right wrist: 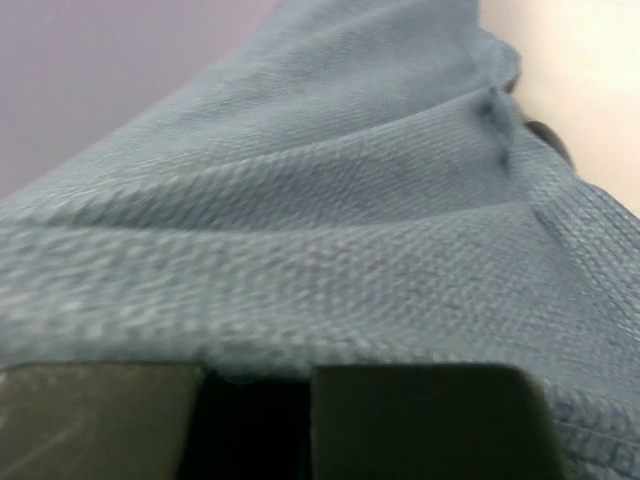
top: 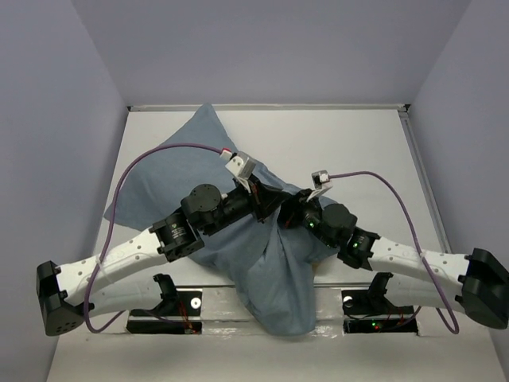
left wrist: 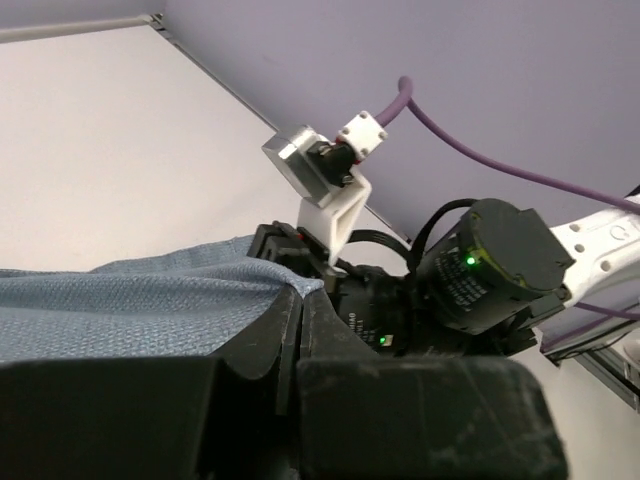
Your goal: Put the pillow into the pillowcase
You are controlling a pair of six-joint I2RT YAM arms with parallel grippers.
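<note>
The blue-grey pillowcase (top: 179, 163) lies across the table from the far left to the near edge, bunched into a raised ridge in the middle. No white pillow shows in any view. My left gripper (top: 266, 203) and right gripper (top: 288, 208) meet at that ridge. In the left wrist view the left gripper (left wrist: 300, 300) is shut with the edge of the pillowcase (left wrist: 130, 310) pinched between its fingers. In the right wrist view the pillowcase (right wrist: 350, 200) fills the frame, and a fold of it sits between the fingers of the right gripper (right wrist: 258, 375).
The right arm's wrist (left wrist: 490, 270) and its camera mount (left wrist: 320, 170) are right in front of the left gripper. Purple cables (top: 127, 175) arc over the table. Lavender walls (top: 48, 119) close in three sides, and the white table (top: 342, 143) shows at the far right.
</note>
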